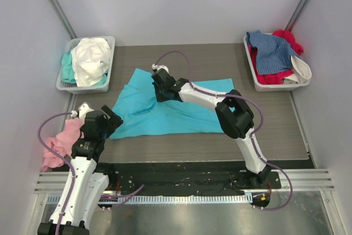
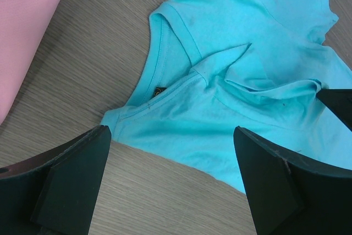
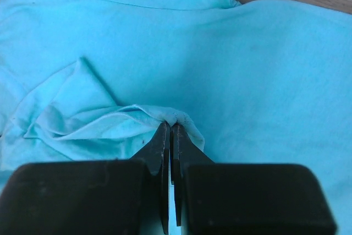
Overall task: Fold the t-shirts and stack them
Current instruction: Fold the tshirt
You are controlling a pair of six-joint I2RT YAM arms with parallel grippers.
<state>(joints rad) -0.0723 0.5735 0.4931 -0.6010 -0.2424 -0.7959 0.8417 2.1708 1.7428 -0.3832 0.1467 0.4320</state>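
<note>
**Right gripper (image 3: 170, 129) pinched a ridge of the turquoise t-shirt (image 1: 165, 115); left gripper (image 2: 171, 136) hung spread wide, holding nothing.**

The shirt lay rumpled mid-table with its collar toward the left arm, and the right jaws were pressed together on a raised fold toward its collar end. To fold it cleanly, I judged, the pinched cloth should travel low and evenly so the layer beneath does not drag, while the left gripper, poised near the collar corner, could pin that end. The table (image 1: 275, 122) was grey wood-grain and looked smooth, so the cloth might slide. A pink tee (image 1: 61, 142) lay at its left edge. The left tray (image 1: 65, 85) held a white tee (image 1: 91, 59) and a mint tee (image 1: 67, 67). The right tray (image 1: 249, 63) held a denim-blue tee (image 1: 272, 52) and a red tee (image 1: 287, 39). Plain pale walls (image 1: 176, 4) closed in three sides.
</note>
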